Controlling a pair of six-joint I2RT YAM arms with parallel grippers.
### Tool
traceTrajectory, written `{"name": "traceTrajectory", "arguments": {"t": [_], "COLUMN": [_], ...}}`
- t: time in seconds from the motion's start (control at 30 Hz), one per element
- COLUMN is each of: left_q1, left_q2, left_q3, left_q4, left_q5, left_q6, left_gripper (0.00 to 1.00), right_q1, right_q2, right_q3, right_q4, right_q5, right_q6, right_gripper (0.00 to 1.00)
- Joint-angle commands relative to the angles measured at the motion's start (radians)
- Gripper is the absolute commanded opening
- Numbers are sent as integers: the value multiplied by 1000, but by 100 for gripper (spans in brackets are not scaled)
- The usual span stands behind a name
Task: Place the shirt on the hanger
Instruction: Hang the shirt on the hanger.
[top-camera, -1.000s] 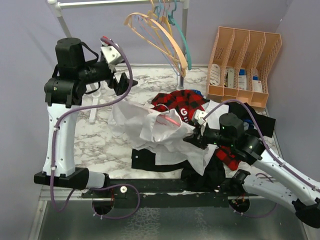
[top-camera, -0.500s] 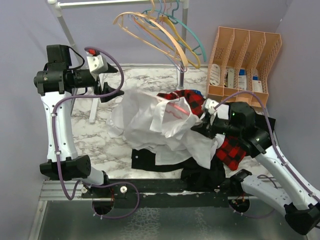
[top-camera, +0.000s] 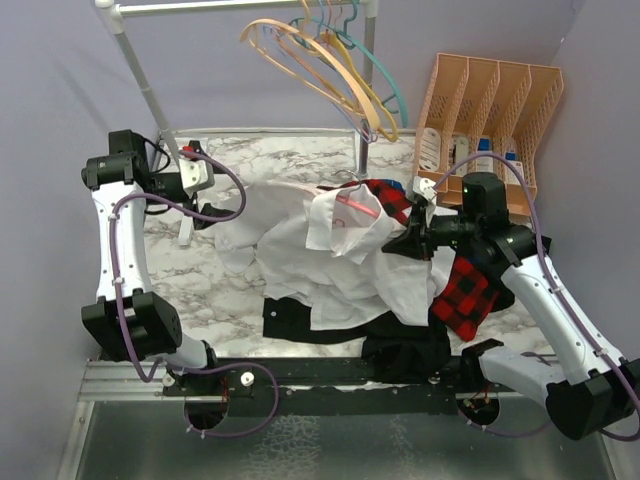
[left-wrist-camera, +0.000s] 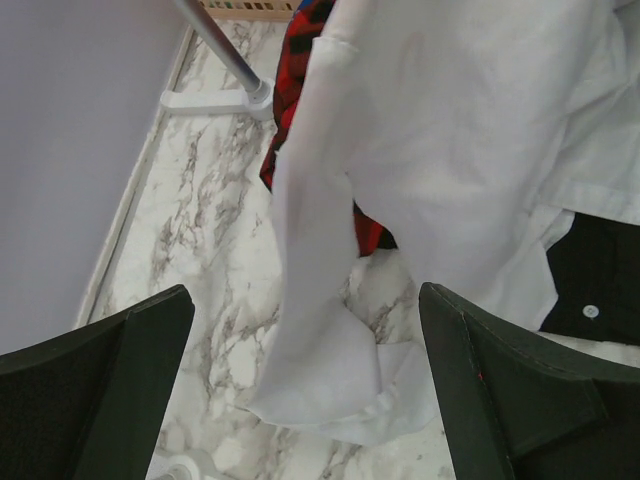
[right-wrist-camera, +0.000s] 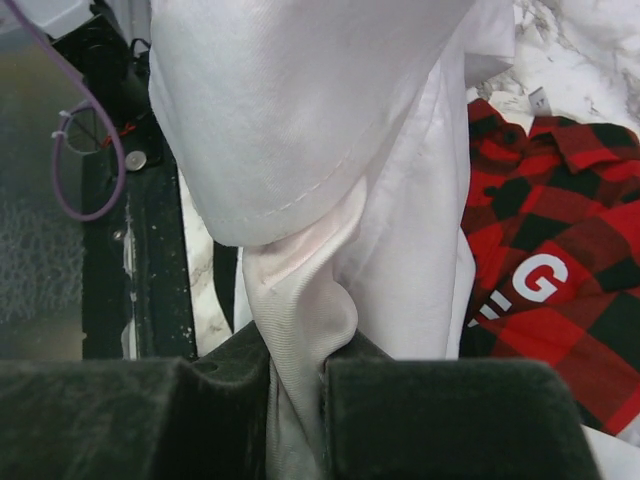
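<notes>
Beside right jaws pinching white shirt (right-wrist-camera: 300, 150), plaid shirt (right-wrist-camera: 560, 250) lettered "G"; left jaws spread.

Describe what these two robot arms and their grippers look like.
The left arm and right arm have smooth white links with bulky black joints and bases. A thin purple cable loops along each. The left gripper and right gripper have broad, matte black fingers. A small green light glows on the right arm.

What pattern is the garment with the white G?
Garment: red-and-black plaid, best in right wrist view.
</notes>
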Motion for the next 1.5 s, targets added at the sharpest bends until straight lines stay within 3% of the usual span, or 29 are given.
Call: {"name": "traceTrajectory", "arguments": {"t": [0.0, 0.13, 0.43, 0.53, 0.73, 0.9, 1.07, 1.2, 1.27, 1.3, 1.33, 1.47], "left_q1": [4, -19, -216, -244, -227, -164, -154, -154, -154, -154, -155, -141], "left_q2": [59, 95, 59, 56, 94, 120, 151, 181, 196, 204, 211, 263], "left_q3": [47, 68, -54, -68, -28, -19, -29, -24, -12, -4, 4, 57], "left_q4": [-15, -15, -16, -16, -16, -16, -15, -15, -14, -15, -15, -15], "left_q5": [76, 92, -103, -142, -240, -268, -247, -190, -161, -151, -145, -159], "left_q6": [174, 150, 121, 121, 95, 121, 111, 100, 94, 92, 92, 96], "left_gripper": [99, 99, 99, 94, 73, 67, 49, 44, 31, 20, 2, 0], "right_q1": [3, 3, 3, 3, 3, 2, 3, 3, 3, 3, 3, 3], "right_q2": [-47, -48, -13, -17, -29, -44, -55, -59, -56, -57, -60, -82], "right_q3": [9, -10, 34, 43, 39, 12, -3, -7, -1, 3, 7, 13], "right_q4": [-34, -30, -32, -30, -43, -22, 27, 64, 63, 61, 59, 41], "right_q5": [-115, -126, -141, -125, -76, -84, -125, -149, -161, -165, -167, -152], "right_q6": [-44, -25, -8, -11, -14, -4, 32, 63, 67, 67, 67, 72], "right_gripper": [1, 1, 1, 1, 1, 1, 1, 1, 1, 1, 1, 1]}}
